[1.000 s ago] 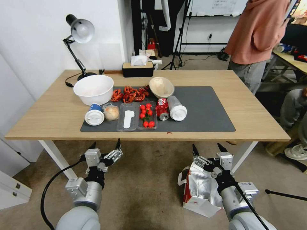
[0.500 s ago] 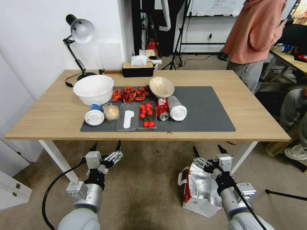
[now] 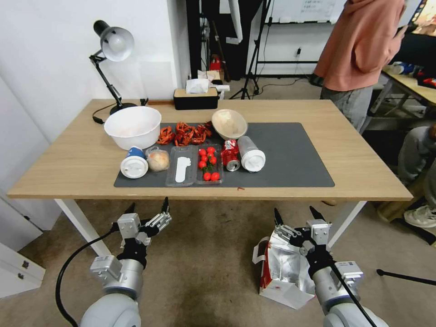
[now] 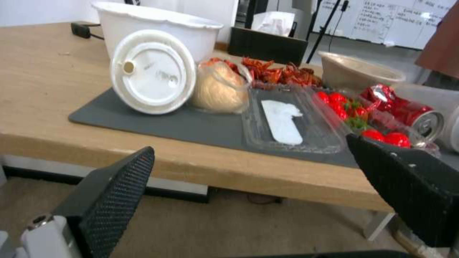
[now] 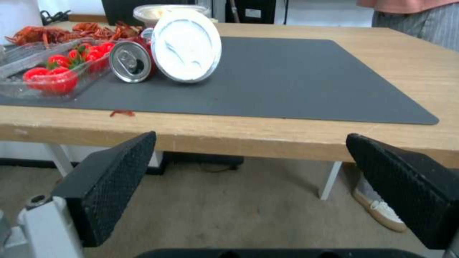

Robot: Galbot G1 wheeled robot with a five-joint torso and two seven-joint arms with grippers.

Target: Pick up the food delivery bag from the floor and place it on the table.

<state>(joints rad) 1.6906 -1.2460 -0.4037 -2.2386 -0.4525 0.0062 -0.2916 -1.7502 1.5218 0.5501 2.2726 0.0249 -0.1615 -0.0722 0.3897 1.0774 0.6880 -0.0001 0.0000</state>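
The food delivery bag (image 3: 284, 269) stood on the floor (image 3: 204, 268) in the lower right of my head view, below the near desk edge, its foil-lined mouth open upward and its red side panel turned toward frame centre. It sat directly under and just behind my right end effector (image 3: 296, 215), whose wrist crossed in front of the bag's right side; I judged the bag lay downward and slightly toward me from those fingertips, so the coming reach turned on dropping and tipping that arm down, not going forward. The bag's long axis seemed to run upright, leaning a little toward lower right. My right end effector was spread wide, holding nothing, and pointed at the desk (image 3: 68, 168) rather than the bag. My left end effector (image 3: 149, 208), lower left of centre, was also spread and empty, well apart from the bag, so the right arm was clearly nearer. A white handle (image 3: 259, 252) looped off the bag's left upper edge. I could make out a small red mark low on the bag's face but could not read it; the red can (image 3: 230, 155) on the dark mat (image 3: 290, 159) carried lettering too small to read.
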